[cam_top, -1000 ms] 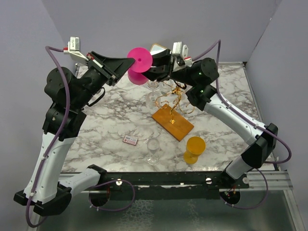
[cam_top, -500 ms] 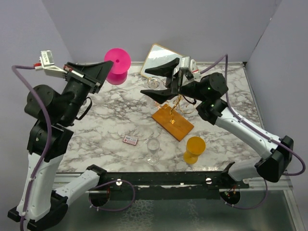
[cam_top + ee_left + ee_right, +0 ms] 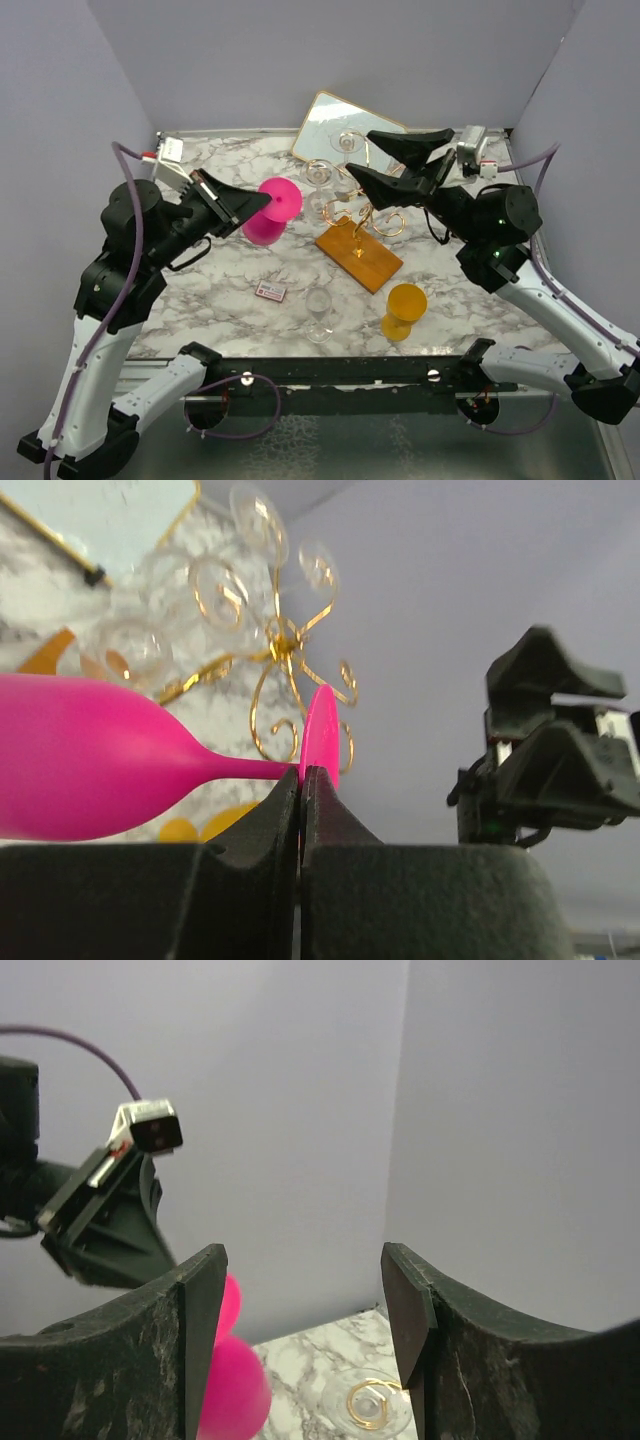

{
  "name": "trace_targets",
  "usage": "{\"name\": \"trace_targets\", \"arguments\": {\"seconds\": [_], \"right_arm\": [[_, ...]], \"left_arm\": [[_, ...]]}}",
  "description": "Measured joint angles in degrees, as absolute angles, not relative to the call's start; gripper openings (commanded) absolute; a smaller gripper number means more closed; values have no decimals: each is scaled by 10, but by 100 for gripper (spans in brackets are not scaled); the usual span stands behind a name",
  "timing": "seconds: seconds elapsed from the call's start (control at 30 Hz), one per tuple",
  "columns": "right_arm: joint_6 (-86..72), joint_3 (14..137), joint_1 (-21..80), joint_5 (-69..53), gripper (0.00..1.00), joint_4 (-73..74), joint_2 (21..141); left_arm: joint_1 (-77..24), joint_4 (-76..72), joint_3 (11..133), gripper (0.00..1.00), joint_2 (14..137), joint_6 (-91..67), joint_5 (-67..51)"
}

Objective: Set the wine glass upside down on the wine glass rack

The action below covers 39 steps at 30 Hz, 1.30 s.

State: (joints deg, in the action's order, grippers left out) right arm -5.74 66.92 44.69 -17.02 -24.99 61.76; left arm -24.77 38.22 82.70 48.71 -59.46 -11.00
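My left gripper [image 3: 263, 204] is shut on the stem of the pink wine glass [image 3: 266, 224], right behind its foot, and holds it tilted in the air just left of the wine glass rack [image 3: 361, 207]. The left wrist view shows the pink wine glass [image 3: 90, 772] across the shut left gripper [image 3: 300, 774], its foot toward the rack's gold scrolls [image 3: 279, 650]. The rack stands on an orange-brown base [image 3: 360, 259], with clear glasses [image 3: 320, 174] hanging on its arms. My right gripper [image 3: 358, 152] hangs open above the rack's back, nothing between its fingers [image 3: 204, 1305].
A gold-framed mirror [image 3: 340, 122] leans at the back wall. A clear glass [image 3: 318, 312] and an orange glass [image 3: 405, 308] stand near the front edge. A small card [image 3: 270, 291] lies on the marble top. Grey walls close both sides.
A second ago both grippers met at the pink glass. The right gripper has opened and drawn back to the right. The left arm has swung the glass left, then down beside the rack.
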Motion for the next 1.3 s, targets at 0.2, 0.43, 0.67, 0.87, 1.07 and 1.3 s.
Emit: {"name": "trace_targets", "arguments": {"seconds": [0.2, 0.43, 0.67, 0.87, 1.07, 1.3], "right_arm": [[-59, 663, 447, -110, 62, -242, 597], [-62, 659, 447, -80, 61, -218, 590], [-62, 643, 447, -52, 61, -203, 562], [-62, 638, 447, -38, 61, -203, 552], [-62, 624, 447, -27, 61, -201, 543], [-62, 616, 447, -14, 61, -201, 534]], "left_arm": [[-248, 407, 801, 0, 517, -581, -269], [-248, 420, 789, 0, 544, -557, -395], [-248, 419, 794, 0, 564, -544, -435], [-277, 377, 795, 0, 602, -561, -437], [-345, 326, 790, 0, 627, -577, -417], [-363, 278, 793, 0, 670, -592, -379]]}}
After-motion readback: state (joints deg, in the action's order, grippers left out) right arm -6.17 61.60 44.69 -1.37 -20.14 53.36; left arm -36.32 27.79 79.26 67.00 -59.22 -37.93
